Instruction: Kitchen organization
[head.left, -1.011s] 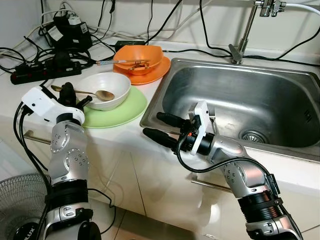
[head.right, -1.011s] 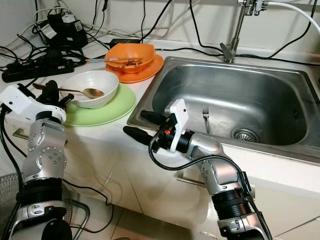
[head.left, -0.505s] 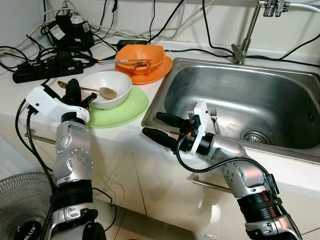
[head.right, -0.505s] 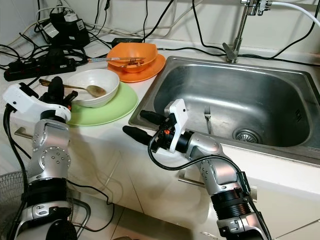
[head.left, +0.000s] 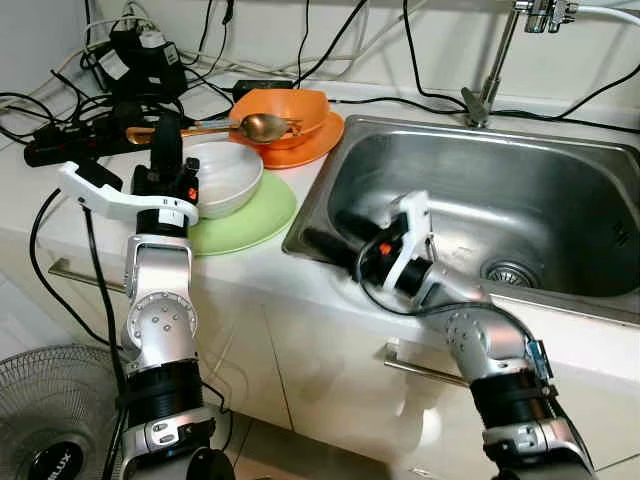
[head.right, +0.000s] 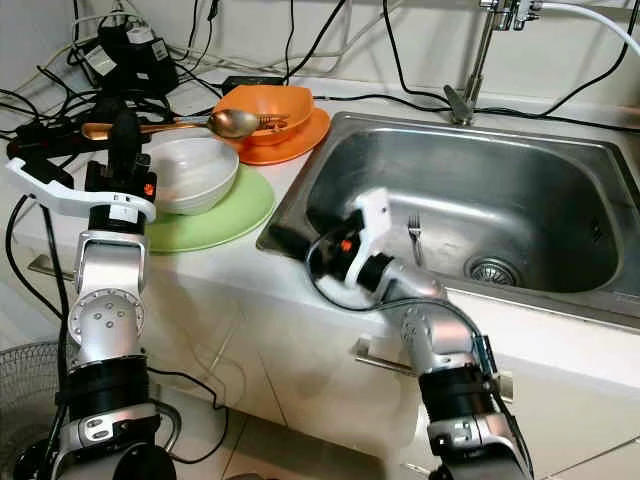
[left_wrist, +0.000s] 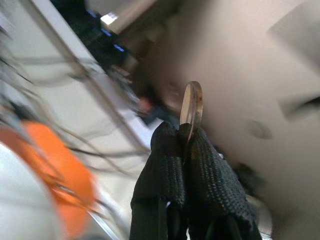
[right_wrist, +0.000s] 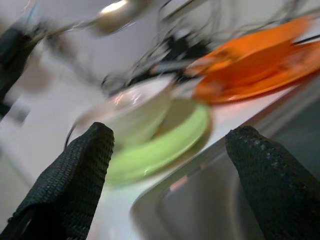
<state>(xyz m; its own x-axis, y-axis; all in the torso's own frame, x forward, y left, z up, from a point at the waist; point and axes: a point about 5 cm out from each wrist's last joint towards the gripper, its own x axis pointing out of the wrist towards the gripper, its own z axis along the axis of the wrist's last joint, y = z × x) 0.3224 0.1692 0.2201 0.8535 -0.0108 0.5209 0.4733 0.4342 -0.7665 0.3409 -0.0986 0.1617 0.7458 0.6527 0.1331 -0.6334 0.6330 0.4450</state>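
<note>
Both eye views: from the head, forward and down, sharing the table (head.left: 250, 270) and sink (head.left: 480, 200). Left wrist view: close along shut fingers (left_wrist: 165, 170), blurred. Right wrist view: low, near the sink edge, facing the green plate (right_wrist: 165, 145).

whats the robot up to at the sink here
The left gripper is shut on a gold spoon, holding it in the air above the white bowl, which sits on a green plate. An orange bowl and plate lie behind. The right gripper hangs open at the sink's front left corner, and a fork lies in the basin.
</note>
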